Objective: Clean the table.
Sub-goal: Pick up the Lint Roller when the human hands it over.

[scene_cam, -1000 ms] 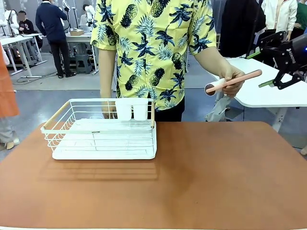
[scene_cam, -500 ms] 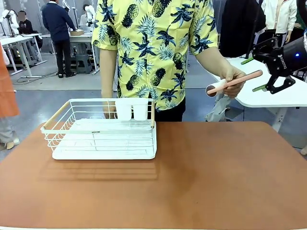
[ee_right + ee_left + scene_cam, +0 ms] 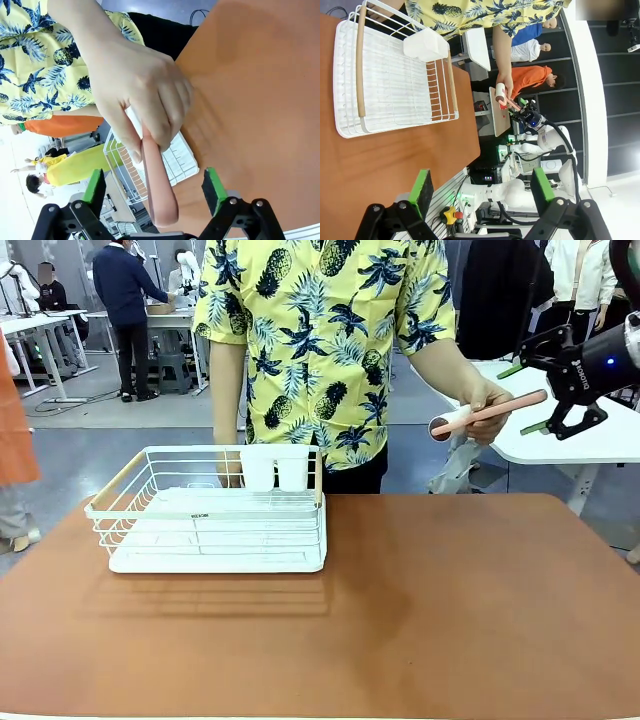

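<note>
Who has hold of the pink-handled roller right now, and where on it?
The person's hand holds the roller by its handle, just behind the head. The right gripper is open, fingers either side of the free end.

1. Grey floor, evenly lit.
2. White-topped desks on white legs, far left.
3. White table with a rounded edge, right.
4. Workbench carrying a brown box, far back.

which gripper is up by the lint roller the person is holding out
The right gripper: it is open around the pink handle end of the lint roller. The left gripper, also open, is far off from it.
</note>
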### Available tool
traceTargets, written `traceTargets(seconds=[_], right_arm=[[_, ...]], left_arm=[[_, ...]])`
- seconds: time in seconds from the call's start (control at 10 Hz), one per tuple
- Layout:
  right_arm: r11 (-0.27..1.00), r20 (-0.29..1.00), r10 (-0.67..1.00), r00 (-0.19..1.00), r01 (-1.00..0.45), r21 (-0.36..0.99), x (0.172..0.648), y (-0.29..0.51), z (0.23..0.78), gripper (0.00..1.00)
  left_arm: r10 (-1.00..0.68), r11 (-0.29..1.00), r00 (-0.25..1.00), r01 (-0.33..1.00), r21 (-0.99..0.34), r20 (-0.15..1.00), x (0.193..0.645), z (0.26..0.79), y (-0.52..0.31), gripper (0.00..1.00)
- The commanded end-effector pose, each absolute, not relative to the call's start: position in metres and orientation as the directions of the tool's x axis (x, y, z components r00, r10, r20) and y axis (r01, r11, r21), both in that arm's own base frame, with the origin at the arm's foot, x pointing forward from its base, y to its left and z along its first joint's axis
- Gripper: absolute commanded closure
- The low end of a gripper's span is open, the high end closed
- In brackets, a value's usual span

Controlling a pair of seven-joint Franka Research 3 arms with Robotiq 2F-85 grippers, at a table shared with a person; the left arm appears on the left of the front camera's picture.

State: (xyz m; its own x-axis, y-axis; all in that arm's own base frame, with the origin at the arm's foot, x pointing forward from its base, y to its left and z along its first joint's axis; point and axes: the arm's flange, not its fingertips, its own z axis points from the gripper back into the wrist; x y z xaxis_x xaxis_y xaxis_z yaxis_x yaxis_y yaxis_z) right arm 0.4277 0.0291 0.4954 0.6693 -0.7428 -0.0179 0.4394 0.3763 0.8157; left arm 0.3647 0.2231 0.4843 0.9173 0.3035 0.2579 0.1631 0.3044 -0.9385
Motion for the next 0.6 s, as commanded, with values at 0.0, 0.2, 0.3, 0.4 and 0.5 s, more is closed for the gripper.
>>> traceTargets(seconds=[0.0, 0.2, 0.3, 0.4, 0.5], right_arm=[[0.366, 0.002, -0.749, 0.663, 0.41, 0.836, 0.4335, 0.0359, 0.4906, 0.16], [0.359, -0.004, -0.748, 0.664, 0.41, 0.838, 0.4344, 0.035, 0.4915, 0.35], [0.351, -0.012, -0.749, 0.662, 0.412, 0.841, 0.4354, 0.0338, 0.4924, 0.38], [0.35, -0.013, -0.75, 0.662, 0.413, 0.841, 0.4364, 0.0332, 0.4922, 0.55], [0.352, -0.014, -0.749, 0.662, 0.416, 0.839, 0.4371, 0.0331, 0.4907, 0.58]], left_arm=[[0.305, 0.298, 0.915, 0.173, -0.939, 0.265, 0.3626, 0.4871, 0.2241, 0.0], [0.305, 0.298, 0.915, 0.173, -0.939, 0.265, 0.3626, 0.4871, 0.2241, 0.0], [0.305, 0.298, 0.915, 0.173, -0.939, 0.265, 0.3626, 0.4871, 0.2241, 0.0], [0.305, 0.298, 0.915, 0.173, -0.939, 0.265, 0.3626, 0.4871, 0.2241, 0.0], [0.305, 0.298, 0.915, 0.173, -0.939, 0.265, 0.3626, 0.4871, 0.2241, 0.0]])
